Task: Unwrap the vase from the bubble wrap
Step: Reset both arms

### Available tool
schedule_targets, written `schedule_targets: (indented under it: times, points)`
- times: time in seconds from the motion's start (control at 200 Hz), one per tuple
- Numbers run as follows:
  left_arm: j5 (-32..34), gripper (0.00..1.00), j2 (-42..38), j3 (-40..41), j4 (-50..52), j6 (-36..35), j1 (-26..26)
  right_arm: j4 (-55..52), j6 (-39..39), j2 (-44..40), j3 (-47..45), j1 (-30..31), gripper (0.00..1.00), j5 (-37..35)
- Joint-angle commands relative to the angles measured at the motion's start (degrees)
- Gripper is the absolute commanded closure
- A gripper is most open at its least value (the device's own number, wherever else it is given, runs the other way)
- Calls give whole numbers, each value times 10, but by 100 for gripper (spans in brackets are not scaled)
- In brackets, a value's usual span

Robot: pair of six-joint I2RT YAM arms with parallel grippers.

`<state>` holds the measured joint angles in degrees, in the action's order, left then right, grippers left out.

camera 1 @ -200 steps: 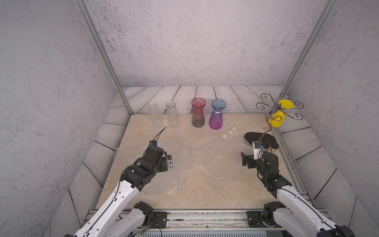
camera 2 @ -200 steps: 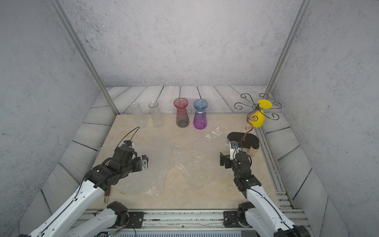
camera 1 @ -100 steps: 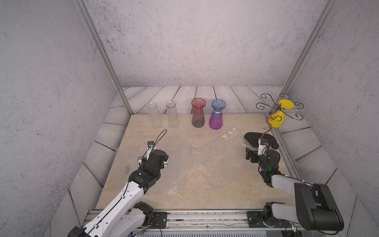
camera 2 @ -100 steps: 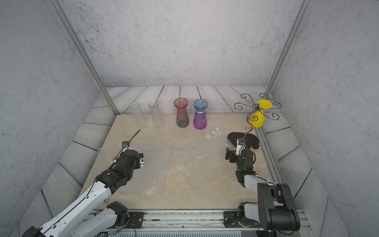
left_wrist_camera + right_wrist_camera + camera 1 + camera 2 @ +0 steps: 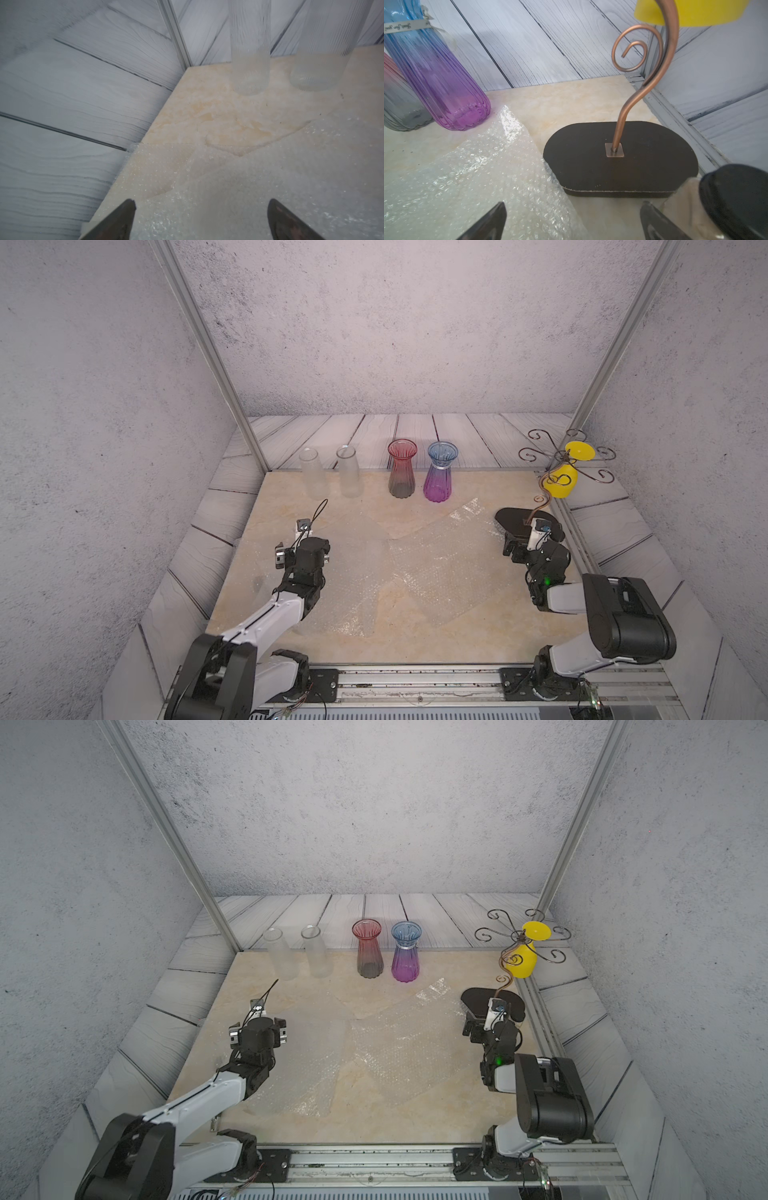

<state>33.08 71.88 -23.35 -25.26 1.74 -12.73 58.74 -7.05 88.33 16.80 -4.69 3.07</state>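
Top views, both: I see the bubble wrap (image 5: 424, 572) (image 5: 386, 1048) lying as flat, crinkled clear sheets that overlap on the middle of the marbled tabletop (image 5: 457, 639), between my two arms. Left wrist view: the left gripper (image 5: 201, 209) has its jaws spread wide with nothing between them. Its dark tips are poised over the part of the wrap by the table's left edge; I cannot tell whether they touch the sheet. Right wrist view: the right gripper (image 5: 574, 207) is likewise spread wide and holds nothing. One tip is over a flat part of the wrap, and the other is near the dark oval base (image 5: 620, 166) of a copper wire stand (image 5: 633, 99). In a top view, four vases stand upright and bare in a row along the back edge, clear of the sheets: an outer clear vase (image 5: 314, 477), an inner clear vase (image 5: 349, 475), a red vase (image 5: 402, 475) and a blue-to-purple vase (image 5: 439, 477). A yellow vase (image 5: 561, 485) sits tilted in the stand's curls at the far right corner.
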Motion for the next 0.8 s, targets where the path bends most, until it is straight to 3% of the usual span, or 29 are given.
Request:
schedule_targets:
  times: [0.0,0.12,0.2,0.27,0.35,0.43,0.53,0.61,0.796]
  points:
    - [-66,0,88,-17,-161,-26,38,18,-6,11,10,0,1,-12]
    - [-104,1,154,-12,-249,-26,59,-55,9,12,50,12,1,-15]
    - [-158,1,135,-8,-195,4,85,-83,20,16,68,30,1,-47]
    - [-144,1,194,-1,-309,-4,93,-93,25,16,73,38,1,-62]
    - [-187,1,151,-36,-154,26,112,-98,30,16,75,43,1,-68]
    - [-183,1,181,-10,-261,15,112,-96,31,15,74,43,1,-68]
    - [-185,1,154,-33,-169,23,112,-90,31,13,70,43,1,-65]
    - [-182,1,165,-22,-209,19,111,-90,31,13,70,43,1,-66]
    - [-181,0,158,-29,-187,21,110,-90,30,13,70,43,1,-65]
